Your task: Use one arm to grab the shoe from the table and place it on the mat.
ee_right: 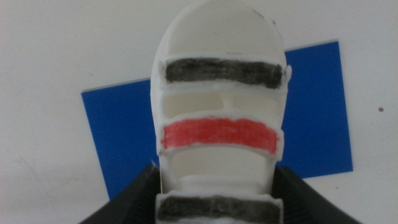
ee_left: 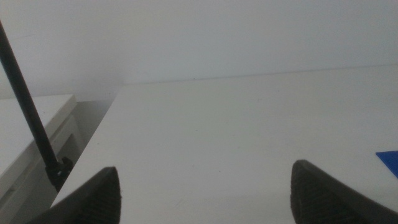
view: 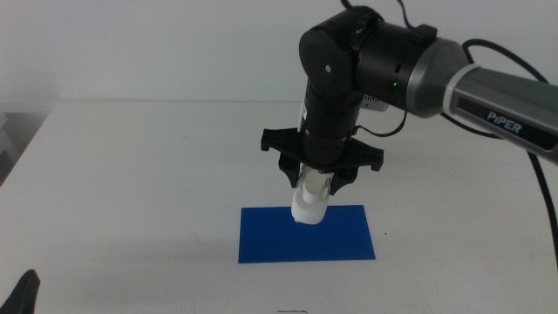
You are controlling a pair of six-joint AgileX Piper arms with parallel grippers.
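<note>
The right arm (view: pixel 453 78) reaches in from the right, and its gripper (view: pixel 316 179) points straight down, shut on the white shoe (view: pixel 309 202). The shoe hangs toe down over the blue mat (view: pixel 270 242). I cannot tell whether its toe touches the mat. In the right wrist view the shoe (ee_right: pixel 217 106) fills the middle, showing two dark straps and one red strap, held between the right gripper (ee_right: pixel 217 211) jaws, with the mat (ee_right: pixel 121 140) behind it. The left gripper (ee_left: pixel 205 199) is open and holds nothing; it hangs well above the table's near left corner (view: pixel 26 292).
The white table (view: pixel 131 174) spreads around the mat. In the left wrist view a corner of the mat (ee_left: pixel 388 158) shows at the edge. A thin black rod (ee_left: pixel 31 118) and a white cabinet (ee_left: pixel 31 143) stand beyond the table's left edge.
</note>
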